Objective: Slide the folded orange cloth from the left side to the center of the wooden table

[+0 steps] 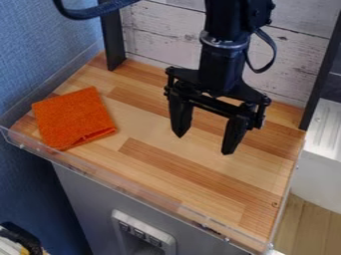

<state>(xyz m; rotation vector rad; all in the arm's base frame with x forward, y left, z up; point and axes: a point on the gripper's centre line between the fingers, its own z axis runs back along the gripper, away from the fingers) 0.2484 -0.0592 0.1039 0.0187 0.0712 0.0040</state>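
The black gripper [204, 143] hangs over the middle of the wooden work surface [160, 174], its two fingers spread apart with nothing between them. To its left, an orange folded cloth [73, 118] lies flat near the left corner of the surface, well apart from the fingers. One corner of the cloth's near edge shows its folded layers.
A clear low rim [133, 185] runs along the front and sides of the surface. Black uprights [113, 40] stand at the back left and back right, with a whitewashed plank wall [163, 32] behind. A white object [323, 149] is beyond the right edge.
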